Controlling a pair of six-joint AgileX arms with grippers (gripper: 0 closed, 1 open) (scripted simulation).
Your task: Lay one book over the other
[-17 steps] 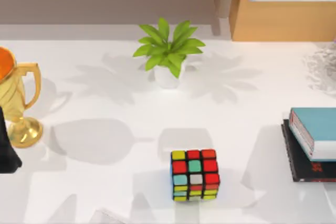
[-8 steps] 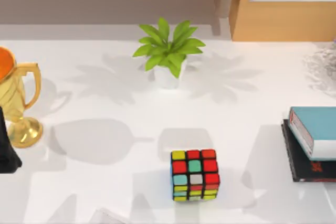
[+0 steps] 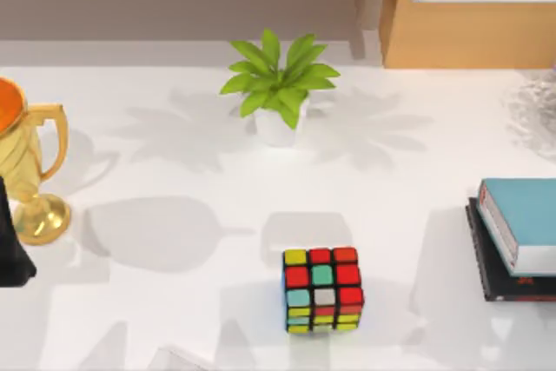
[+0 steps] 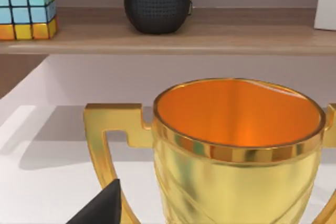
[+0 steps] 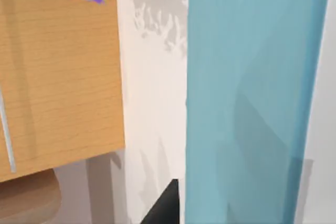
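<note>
Resting at the worktop's (image 3: pixel 174 154) 3 o'clock edge: teal-blue book (image 3: pixel 526 219), thick, white page edges, lying flat on the thin black book (image 3: pixel 495 271) with red lettering, which juts out toward 7 o'clock. Judged rigid, fairly heavy, smooth-covered; best gripped across its thickness at a long edge. Left hand (image 3: pixel 10 254) parked at 9 o'clock beside the gold trophy (image 3: pixel 26 171); cannot tell its state, nor the right hand's. Cube (image 3: pixel 322 288) at 6 o'clock, potted plant (image 3: pixel 278 84) at 12.

Glossy gold metal trophy (image 3: pixel 26 171), matt teal book (image 3: pixel 526 215), seemingly paper page edges, smooth white table (image 3: pixel 174 301), wood-grain cabinet (image 3: pixel 469 15)
</note>
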